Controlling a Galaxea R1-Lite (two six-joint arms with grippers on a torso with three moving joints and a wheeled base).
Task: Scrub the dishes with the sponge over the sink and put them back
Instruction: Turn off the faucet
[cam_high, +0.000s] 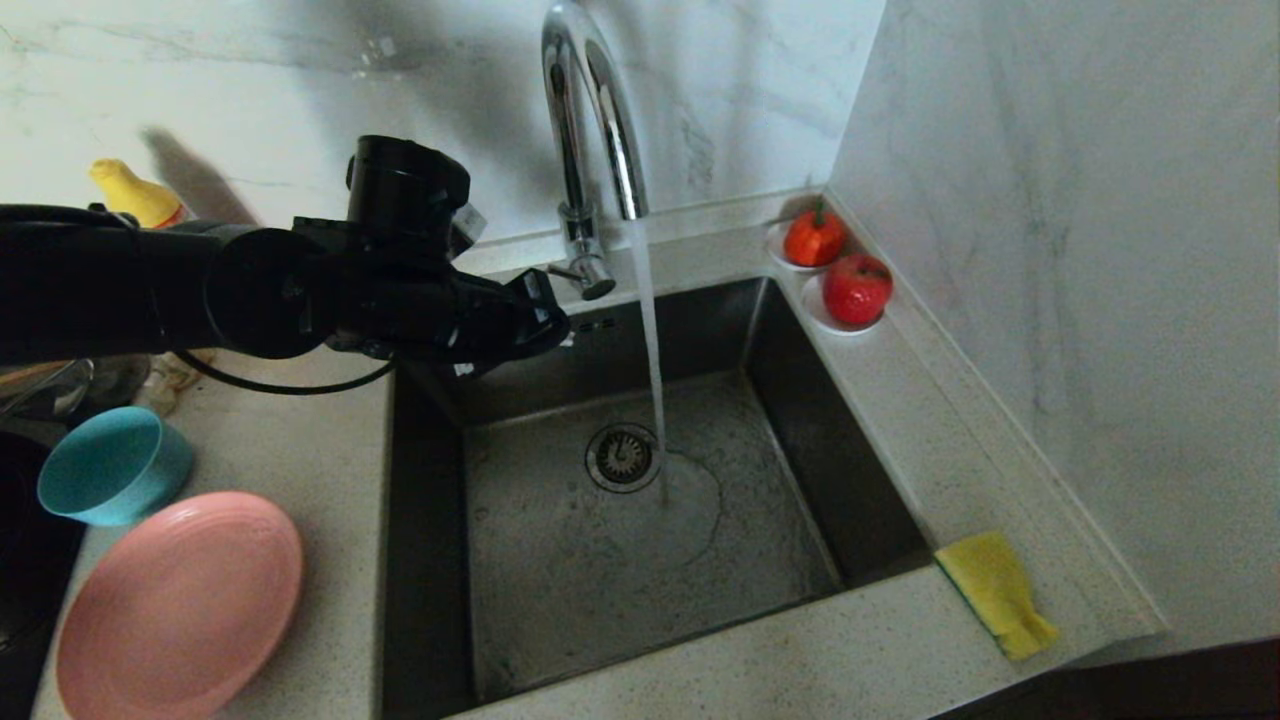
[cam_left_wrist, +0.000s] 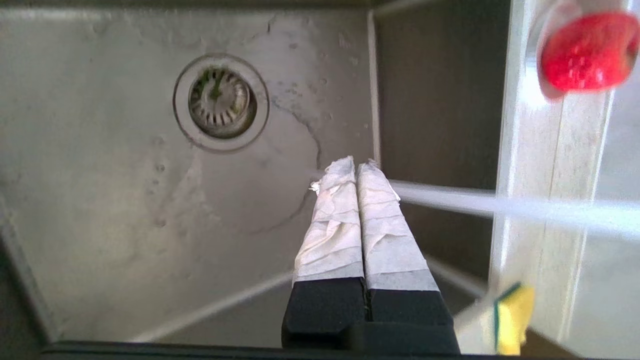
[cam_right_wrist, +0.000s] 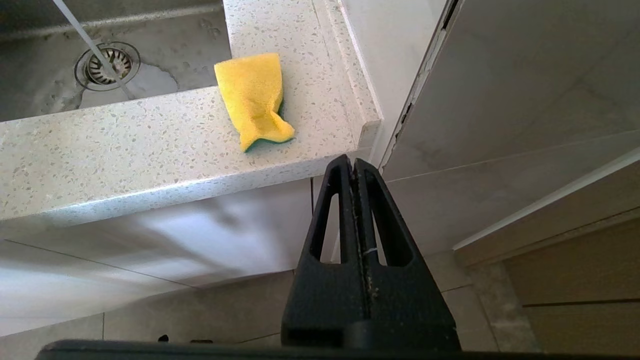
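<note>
pink plate (cam_high: 180, 600), sponge (cam_high: 995, 590) lying untouched on tabletop (cam_high: 330, 470); left end effector (cam_left_wrist: 356, 172) hovering pressed together, empty, over sink (cam_high: 560, 560); scrubbing done.

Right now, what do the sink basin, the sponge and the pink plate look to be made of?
Sink basin: brushed stainless steel, going by its dull grey sheen and water marks. Sponge: soft yellow foam, crumpled at one end, with a thin green scouring layer showing at its edge. Pink plate: smooth and matte with ringed ridges, probably plastic, possibly glazed ceramic.
</note>
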